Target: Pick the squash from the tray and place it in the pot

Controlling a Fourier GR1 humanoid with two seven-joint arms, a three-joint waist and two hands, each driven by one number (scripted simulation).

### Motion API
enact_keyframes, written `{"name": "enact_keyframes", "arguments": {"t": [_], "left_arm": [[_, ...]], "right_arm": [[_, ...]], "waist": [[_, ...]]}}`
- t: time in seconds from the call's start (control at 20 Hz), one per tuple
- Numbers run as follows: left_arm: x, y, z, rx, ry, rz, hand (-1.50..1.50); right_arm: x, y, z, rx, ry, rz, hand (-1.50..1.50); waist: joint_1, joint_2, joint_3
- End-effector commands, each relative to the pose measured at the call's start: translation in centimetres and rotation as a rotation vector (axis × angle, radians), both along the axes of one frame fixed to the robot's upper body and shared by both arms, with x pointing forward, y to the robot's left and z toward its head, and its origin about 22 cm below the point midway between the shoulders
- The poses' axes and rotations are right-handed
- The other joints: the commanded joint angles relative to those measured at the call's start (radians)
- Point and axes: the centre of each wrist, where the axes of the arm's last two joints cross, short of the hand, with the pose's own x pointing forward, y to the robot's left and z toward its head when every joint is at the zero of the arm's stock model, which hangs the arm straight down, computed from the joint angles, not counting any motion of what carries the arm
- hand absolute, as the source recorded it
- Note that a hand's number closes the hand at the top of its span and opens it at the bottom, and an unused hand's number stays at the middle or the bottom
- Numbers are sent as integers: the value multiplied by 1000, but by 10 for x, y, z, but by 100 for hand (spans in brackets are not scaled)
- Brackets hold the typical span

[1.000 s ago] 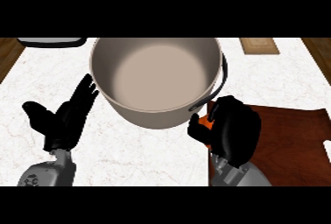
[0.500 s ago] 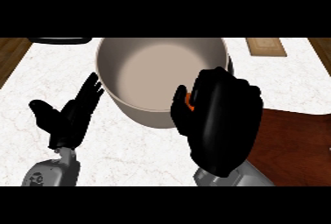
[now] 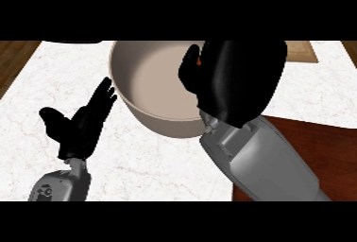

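Note:
My right hand (image 3: 241, 80) is raised over the right side of the large beige pot (image 3: 150, 80), its fingers curled round the squash (image 3: 200, 60), of which only a thin orange sliver shows by the thumb. The hand hides the pot's right rim. The dark brown tray (image 3: 307, 142) lies on the counter at the right, mostly behind my right forearm. My left hand (image 3: 80, 123) rests open, fingers up, just left of the pot.
The white marble counter (image 3: 146, 160) spreads under everything. A tan board (image 3: 301, 49) lies at the back right, and a dark object (image 3: 70, 42) peeks in at the back left. Wooden floor shows at the far left edge.
My right hand has risen from beside the pot and moved forward over its right rim, carrying the squash. The left hand has barely shifted.

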Motion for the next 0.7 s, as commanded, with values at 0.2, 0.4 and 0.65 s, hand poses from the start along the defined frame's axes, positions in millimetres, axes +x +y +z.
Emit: {"name": "enact_keyframes", "arguments": {"t": [0.2,0.4,0.65], "left_arm": [[5,-2,7,-7,-5,-28,0],[6,2,6,-2,-20,1,0],[3,0,5,-17,-21,-9,0]], "right_arm": [[50,13,27,150,164,-257,150],[71,22,16,141,199,-238,150],[93,7,6,289,300,-221,150]], "waist": [[16,11,1],[14,14,2],[23,14,3]]}}
